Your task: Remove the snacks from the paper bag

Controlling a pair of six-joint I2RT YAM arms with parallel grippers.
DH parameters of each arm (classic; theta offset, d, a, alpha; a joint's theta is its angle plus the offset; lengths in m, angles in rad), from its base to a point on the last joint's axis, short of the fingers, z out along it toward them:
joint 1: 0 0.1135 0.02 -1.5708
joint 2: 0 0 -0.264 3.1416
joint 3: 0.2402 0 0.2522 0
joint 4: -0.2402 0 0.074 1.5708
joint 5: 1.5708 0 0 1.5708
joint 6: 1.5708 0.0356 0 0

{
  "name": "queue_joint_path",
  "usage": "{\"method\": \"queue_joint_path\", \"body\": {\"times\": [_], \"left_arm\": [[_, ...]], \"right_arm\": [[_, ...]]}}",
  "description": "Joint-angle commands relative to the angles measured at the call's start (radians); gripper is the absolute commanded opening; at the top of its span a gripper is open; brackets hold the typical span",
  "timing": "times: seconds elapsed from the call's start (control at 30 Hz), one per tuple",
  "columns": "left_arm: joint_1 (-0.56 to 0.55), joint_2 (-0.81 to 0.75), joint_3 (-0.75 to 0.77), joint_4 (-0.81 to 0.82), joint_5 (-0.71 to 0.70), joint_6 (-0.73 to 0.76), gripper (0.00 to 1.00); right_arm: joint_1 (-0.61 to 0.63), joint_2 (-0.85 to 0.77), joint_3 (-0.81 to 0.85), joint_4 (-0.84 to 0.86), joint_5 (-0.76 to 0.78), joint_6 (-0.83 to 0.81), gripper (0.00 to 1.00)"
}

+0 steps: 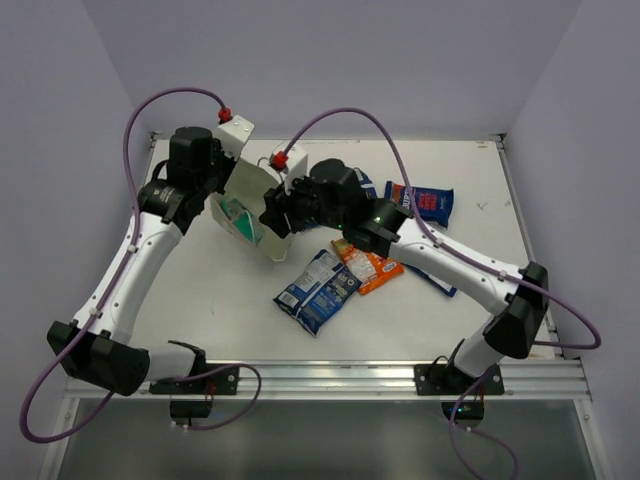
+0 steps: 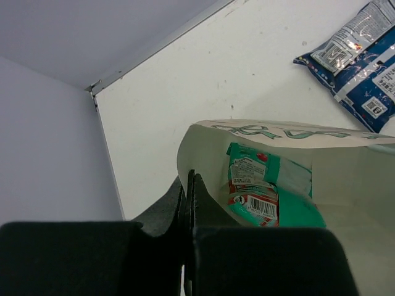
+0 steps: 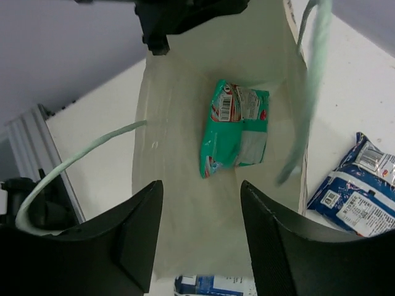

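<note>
White table (image 1: pixel 230 320) and pale lilac walls (image 1: pixel 350 60) surround both of your arms. Your left claw (image 2: pixel 189 180) has its fingers pressed together on the rim of the bag (image 3: pixel 173 123) — the paper edge runs straight into the pinch. The bag is held tilted, with its mouth turned toward your right claw (image 3: pixel 200 185).

That right claw sits at the mouth with its fingers spread wide and nothing between them. You cannot tell from these views whether the tips are past the rim or only in front of it. Straight ahead of the right claw, deep in the bag and flat against the paper, lies the teal packet (image 3: pixel 237 126), with its barcode end farthest from the fingers. Seen from the left claw, it is just ahead and a little to the right, inside the wall that claw grips. The bag's string handles (image 3: pixel 80 154) hang loose, one looping off to the left of the right claw and the other blurred on its right.

The other snacks lie on the table, outside the bag. A blue-and-white packet (image 1: pixel 318 290) lies near the right claw, on the side toward the arm bases. Touching it, and partly under your right arm, is the orange packet (image 1: pixel 368 268). Behind the right claw's wrist — farther along the table — lies the red-patched packet (image 1: pixel 425 203). Another blue packet (image 1: pixel 368 187) is mostly hidden by the arm.
</note>
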Motion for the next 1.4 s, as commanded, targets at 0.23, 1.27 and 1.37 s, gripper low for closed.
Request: {"method": "queue_joint_path", "body": {"times": [0.23, 1.27, 1.37], "left_arm": [[-0.004, -0.088, -0.032, 0.175, 0.063, 0.031, 0.0], [-0.006, -0.344, -0.359, 0.367, 0.218, -0.014, 0.0], [-0.006, -0.35, -0.378, 0.367, 0.215, -0.026, 0.0]], "right_arm": [[0.028, 0.148, 0.086, 0.042, 0.072, -0.073, 0.54], [0.106, 0.176, -0.069, 0.136, 0.251, -0.109, 0.81], [0.106, 0.143, -0.026, 0.116, 0.215, -0.129, 0.81]]}}
